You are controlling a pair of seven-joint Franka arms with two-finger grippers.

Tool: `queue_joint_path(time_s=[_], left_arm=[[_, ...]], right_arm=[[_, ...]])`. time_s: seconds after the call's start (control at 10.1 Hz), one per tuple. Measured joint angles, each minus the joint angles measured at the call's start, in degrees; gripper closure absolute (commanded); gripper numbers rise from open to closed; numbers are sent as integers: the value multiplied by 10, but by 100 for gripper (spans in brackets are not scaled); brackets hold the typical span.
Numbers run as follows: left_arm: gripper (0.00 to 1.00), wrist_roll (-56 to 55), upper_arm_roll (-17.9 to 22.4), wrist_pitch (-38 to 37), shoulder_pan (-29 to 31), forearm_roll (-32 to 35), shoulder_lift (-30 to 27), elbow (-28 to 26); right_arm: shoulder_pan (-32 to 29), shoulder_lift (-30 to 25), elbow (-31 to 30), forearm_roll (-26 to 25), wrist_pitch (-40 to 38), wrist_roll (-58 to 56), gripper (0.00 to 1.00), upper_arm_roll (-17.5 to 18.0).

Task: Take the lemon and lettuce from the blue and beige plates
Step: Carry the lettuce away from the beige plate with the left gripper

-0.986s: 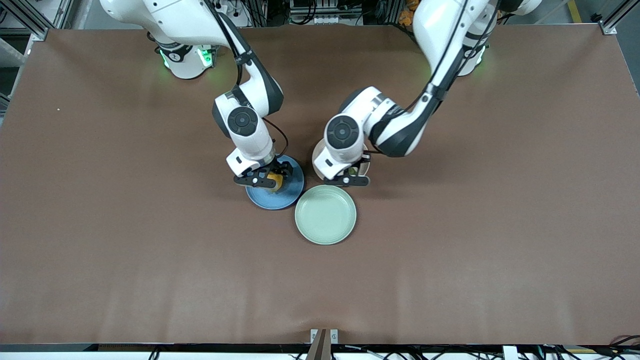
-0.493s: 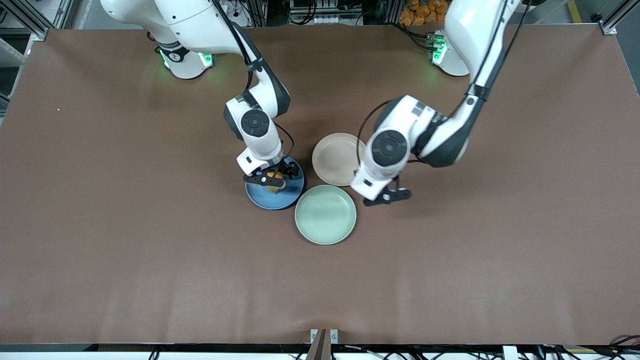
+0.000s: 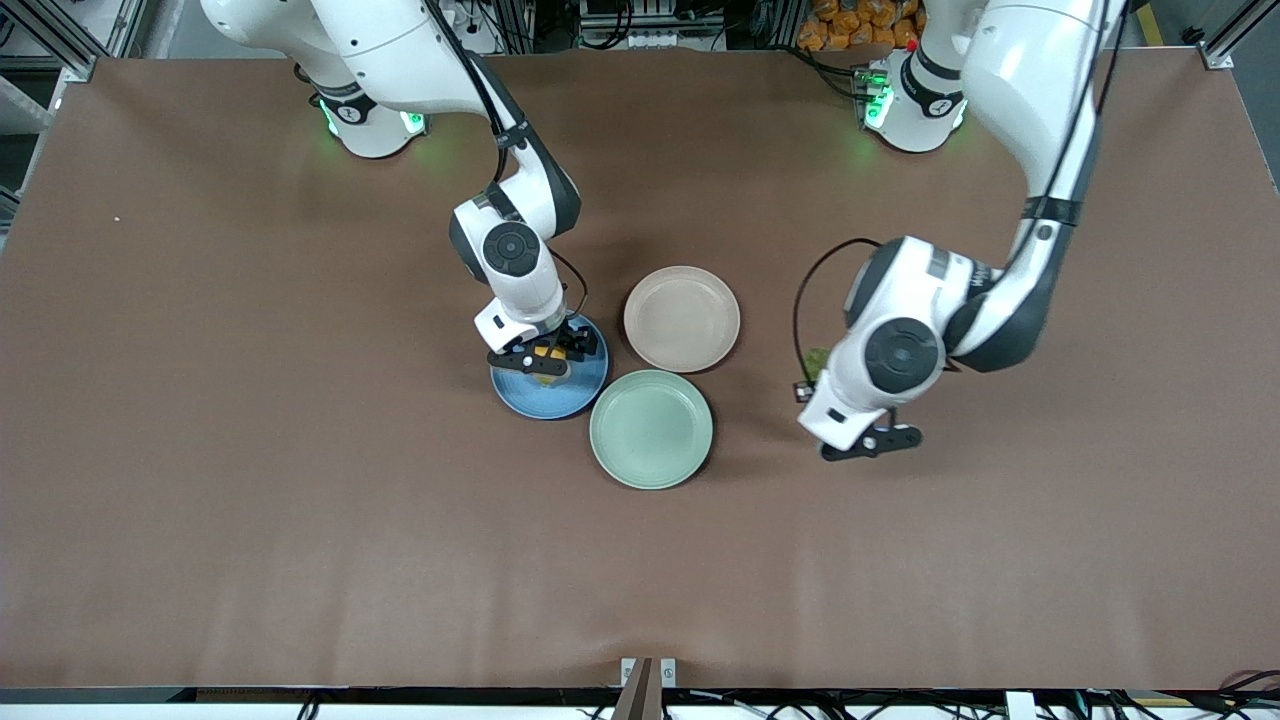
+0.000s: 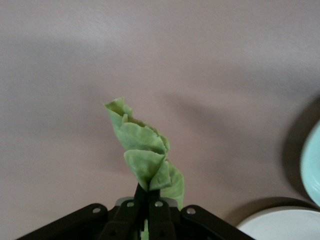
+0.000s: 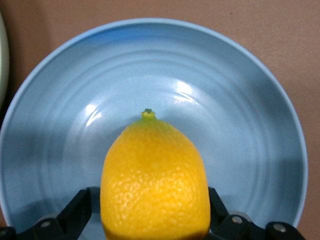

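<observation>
My right gripper (image 3: 541, 361) is open around the lemon (image 3: 547, 354), a yellow-orange oval, over the blue plate (image 3: 575, 392). In the right wrist view the lemon (image 5: 155, 172) sits between both fingers (image 5: 76, 206) above the blue plate (image 5: 235, 115); I cannot tell whether it touches the plate. My left gripper (image 3: 868, 441) is shut on the lettuce (image 3: 815, 362) over bare table toward the left arm's end. In the left wrist view the wrinkled green lettuce (image 4: 144, 152) hangs from the closed gripper (image 4: 147, 194). The beige plate (image 3: 682, 318) lies bare.
A pale mint-green plate (image 3: 651, 429) lies nearer the front camera, touching the blue and beige plates. Its rim shows in the left wrist view (image 4: 311, 162) beside the beige plate (image 4: 280, 227). The brown table (image 3: 300, 500) surrounds the plates.
My left gripper has carried the lettuce off the beige plate toward the left arm's end of the table, leaving the plate bare. My right gripper shifted slightly over the blue plate around the lemon.
</observation>
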Motion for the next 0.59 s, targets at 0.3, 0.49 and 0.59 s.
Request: queue_joint_path(time_s=[0.3,0.49,0.59], left_arm=[[100,107,1,2,52,7,0,0],[100,174,0,25,92,7,0,0],[100,185,0,51,98,7,1,-1]], right_arm=[[0,0,2,0,0,1,43,-1],[-1,1,5,0,-2,3,49,-3],[-2,1,9,1,-17,6,49,-4]])
